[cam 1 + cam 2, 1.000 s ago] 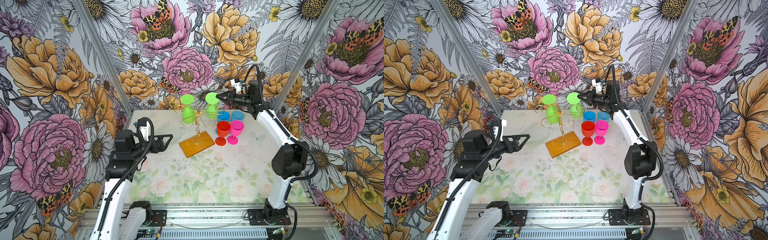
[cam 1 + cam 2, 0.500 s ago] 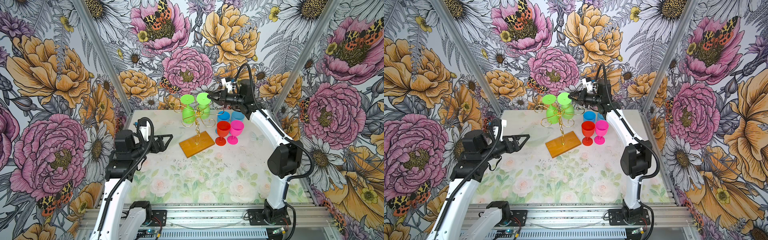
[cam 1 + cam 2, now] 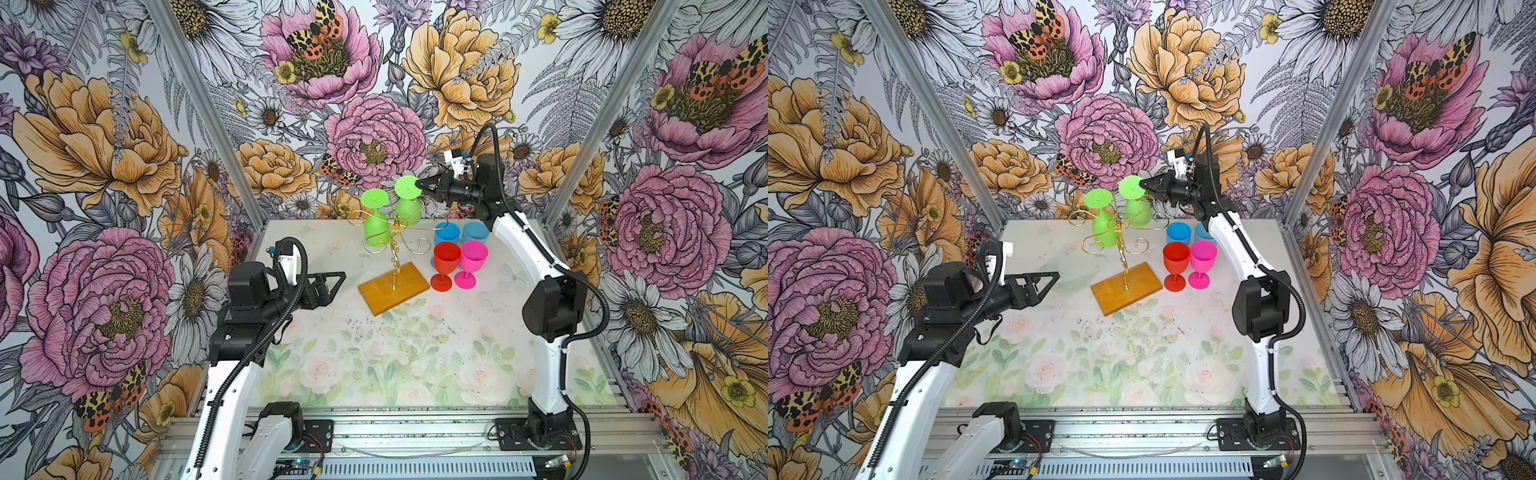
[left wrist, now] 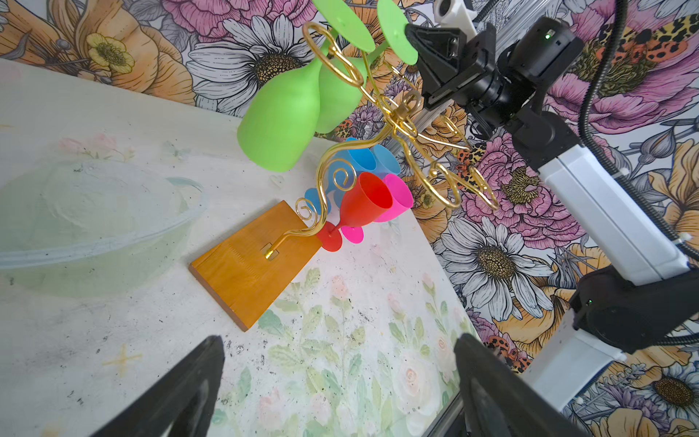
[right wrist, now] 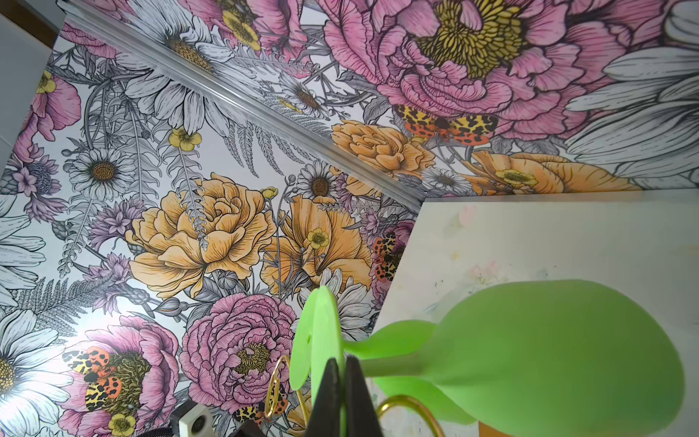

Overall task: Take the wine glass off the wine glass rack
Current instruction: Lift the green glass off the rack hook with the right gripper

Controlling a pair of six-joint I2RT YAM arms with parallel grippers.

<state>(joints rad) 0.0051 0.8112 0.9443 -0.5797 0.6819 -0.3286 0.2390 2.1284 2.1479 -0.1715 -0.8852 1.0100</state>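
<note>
Left hand (image 3: 334, 284), jaws wide open, hovers above the tabletop (image 3: 374, 353), well apart from the wine glass rack (image 3: 390, 291) at centre. A green wine glass (image 3: 409, 210) hangs there bowl-down, stem near upright. The right hand (image 3: 422, 188), far nearer, is closed, apparently pinching its foot rim from the right.

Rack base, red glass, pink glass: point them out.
Rack base (image 3: 380, 296): in a top view, wood face.
Red glass (image 3: 446, 258): in a top view, bowl.
Pink glass (image 3: 473, 257): in a top view, bowl.

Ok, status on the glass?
Left gripper open, clear of the rack. Right gripper shut on green wine glass by its foot. Second green glass hangs close beside.
</note>
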